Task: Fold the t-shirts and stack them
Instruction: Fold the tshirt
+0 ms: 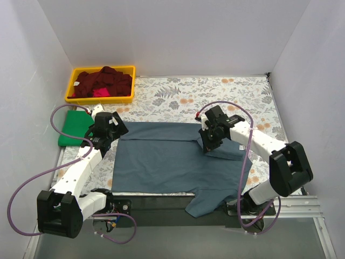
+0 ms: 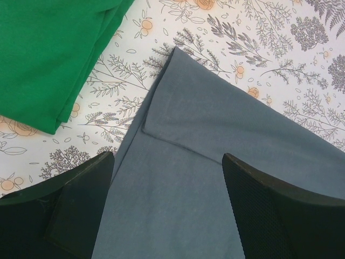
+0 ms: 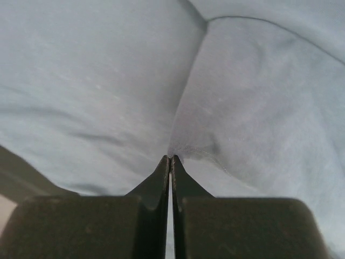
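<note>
While the right gripper (image 3: 170,159) pinches a fold of the slate-blue t-shirt (image 1: 161,162) spread on the floral table cloth (image 1: 178,97), the left gripper (image 2: 167,161) hangs wide open and empty over its edge

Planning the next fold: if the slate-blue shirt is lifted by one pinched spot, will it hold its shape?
Probably not: the slate-blue shirt puckers where the right hand pinches it, so it likely droops. One part hangs over the near edge of the table, suggesting limp cloth that would drag.
</note>
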You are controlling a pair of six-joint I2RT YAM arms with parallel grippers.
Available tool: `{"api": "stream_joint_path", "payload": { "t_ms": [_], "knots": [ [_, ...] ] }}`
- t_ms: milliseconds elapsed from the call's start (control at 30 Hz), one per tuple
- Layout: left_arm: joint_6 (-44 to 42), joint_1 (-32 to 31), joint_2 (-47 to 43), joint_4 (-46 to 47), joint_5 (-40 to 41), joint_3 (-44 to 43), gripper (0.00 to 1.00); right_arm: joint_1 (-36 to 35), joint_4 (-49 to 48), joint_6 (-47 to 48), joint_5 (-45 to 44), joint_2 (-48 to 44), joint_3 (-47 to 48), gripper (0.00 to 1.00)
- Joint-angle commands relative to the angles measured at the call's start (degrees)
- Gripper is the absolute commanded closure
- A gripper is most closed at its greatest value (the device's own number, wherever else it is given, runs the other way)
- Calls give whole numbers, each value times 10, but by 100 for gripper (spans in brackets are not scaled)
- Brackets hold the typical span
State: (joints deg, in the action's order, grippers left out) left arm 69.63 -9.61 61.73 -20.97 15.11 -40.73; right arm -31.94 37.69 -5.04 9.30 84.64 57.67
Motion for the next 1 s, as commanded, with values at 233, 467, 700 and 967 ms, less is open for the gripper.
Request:
{"api": "stream_joint_path", "payload": {
  "t_ms": [233,467,700,967],
  "knots": [
    [-15,-3,9,5,-31,4,17,-1,20,-7,107,72,14,88],
    [-19,-35,12,18,-101,0,16,6,19,-7,67,7,21,58],
    [110,-215,49,50,-199,-24,16,143,14,-74,-71,-153,-57,31],
    [205,-359,200,125,-207,-88,15,330,-37,-129,-48,-293,-159,7]
  ]
}}
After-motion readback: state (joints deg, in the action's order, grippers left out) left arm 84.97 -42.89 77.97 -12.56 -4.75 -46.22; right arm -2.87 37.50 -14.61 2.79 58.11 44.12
